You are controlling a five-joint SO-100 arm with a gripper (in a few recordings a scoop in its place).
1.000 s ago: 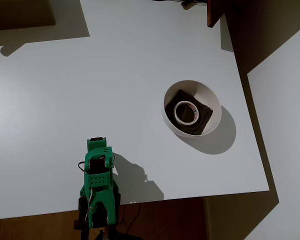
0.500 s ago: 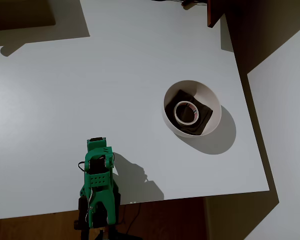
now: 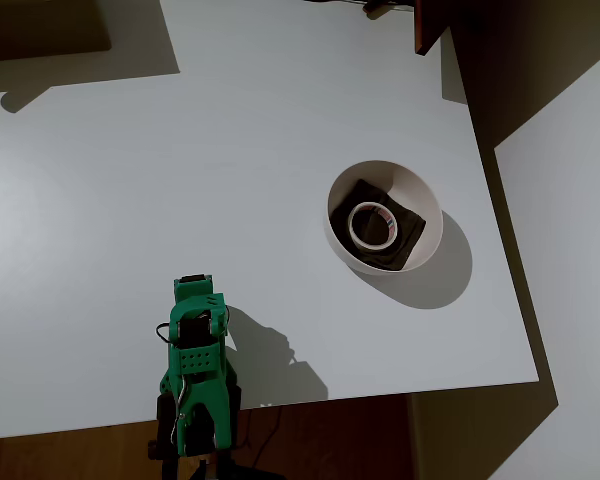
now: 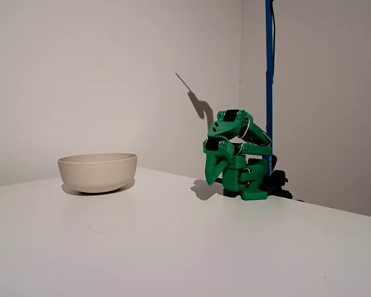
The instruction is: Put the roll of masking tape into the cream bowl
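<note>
The roll of masking tape (image 3: 372,224) is lying flat inside the cream bowl (image 3: 421,196), its hollow centre facing up and a tiny red mark showing on the inner core in the overhead view. It is resting on a dark brown folded cloth (image 3: 406,228) that is covering the bottom of the bowl. The bowl is sitting upright on the white table (image 3: 180,180), toward the right side in the overhead view, and is casting a shadow to its lower right. In the fixed view the bowl (image 4: 98,171) is standing at the left on the table (image 4: 173,247), its contents hidden behind its wall. The green arm (image 3: 196,370) is sitting folded at the table's near edge in the overhead view, well apart from the bowl. In the fixed view the gripper (image 4: 213,177) is pointing down just above the table, its fingers appearing pressed together and holding nothing. A blue pole (image 4: 269,80) is rising behind the arm.
</note>
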